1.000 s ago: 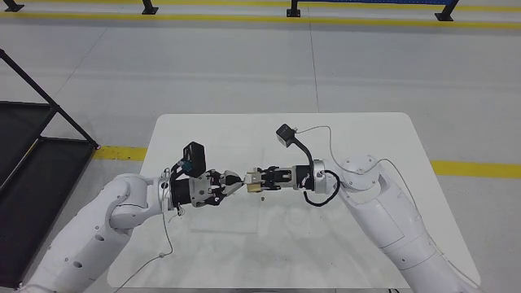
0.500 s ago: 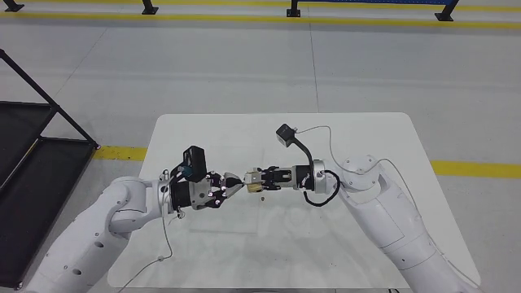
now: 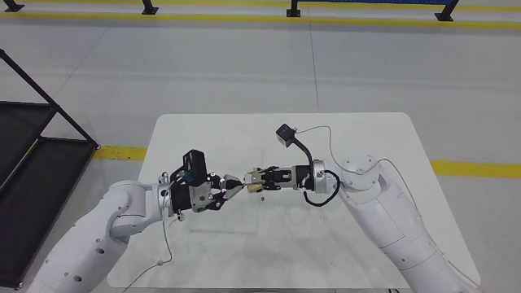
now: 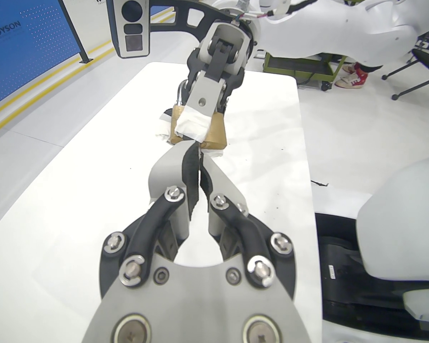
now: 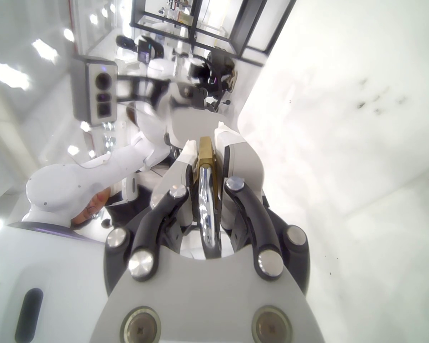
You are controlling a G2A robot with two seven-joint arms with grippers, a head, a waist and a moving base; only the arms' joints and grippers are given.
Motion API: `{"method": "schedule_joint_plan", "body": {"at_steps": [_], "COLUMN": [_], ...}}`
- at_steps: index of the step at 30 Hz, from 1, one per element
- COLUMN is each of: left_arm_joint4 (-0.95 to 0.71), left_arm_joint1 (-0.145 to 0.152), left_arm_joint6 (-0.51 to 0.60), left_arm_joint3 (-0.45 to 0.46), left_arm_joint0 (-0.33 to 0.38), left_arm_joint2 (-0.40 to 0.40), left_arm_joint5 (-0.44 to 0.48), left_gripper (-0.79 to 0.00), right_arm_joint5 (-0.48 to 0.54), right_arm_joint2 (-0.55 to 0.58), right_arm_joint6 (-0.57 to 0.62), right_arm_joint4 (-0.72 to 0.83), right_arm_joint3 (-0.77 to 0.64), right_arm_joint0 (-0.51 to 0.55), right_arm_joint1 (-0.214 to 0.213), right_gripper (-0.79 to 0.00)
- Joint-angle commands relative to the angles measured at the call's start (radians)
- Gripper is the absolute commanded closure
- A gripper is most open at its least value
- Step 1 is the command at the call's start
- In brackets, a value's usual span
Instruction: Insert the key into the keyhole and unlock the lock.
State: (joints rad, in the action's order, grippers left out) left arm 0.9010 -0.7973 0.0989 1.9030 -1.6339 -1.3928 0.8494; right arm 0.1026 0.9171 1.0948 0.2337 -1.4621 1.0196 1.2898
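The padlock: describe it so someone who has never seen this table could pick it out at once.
Over the white table, the two arms meet tip to tip. The right tool is clamped on the padlock. It is the only brass-coloured thing there, a small block with a silver shackle, among white and black robot parts.

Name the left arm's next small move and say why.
Probably roll the left end effector to turn the key presumably hidden between its shut pads: the tip meets the bottom of the padlock, which the right end effector clamps.
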Motion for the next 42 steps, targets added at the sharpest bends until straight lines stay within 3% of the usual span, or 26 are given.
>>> {"method": "schedule_joint_plan", "body": {"at_steps": [1,42], "left_arm_joint4": [0.014,0.162], "left_arm_joint1": [-0.001,-0.022], "left_arm_joint6": [-0.007,-0.075], "left_arm_joint3": [0.003,0.053], "left_arm_joint0": [-0.004,-0.044], "left_arm_joint2": [-0.001,-0.032], "left_arm_joint5": [-0.006,-0.045], "left_gripper": [0.0,0.0], "right_arm_joint5": [0.0,0.0], "right_arm_joint2": [0.0,0.0], "right_arm_joint6": [0.0,0.0], "right_arm_joint4": [0.0,0.0], "right_arm_joint3": [0.0,0.0], "right_arm_joint0": [0.0,0.0], "right_arm_joint1": [0.0,0.0], "right_gripper": [0.0,0.0]}}
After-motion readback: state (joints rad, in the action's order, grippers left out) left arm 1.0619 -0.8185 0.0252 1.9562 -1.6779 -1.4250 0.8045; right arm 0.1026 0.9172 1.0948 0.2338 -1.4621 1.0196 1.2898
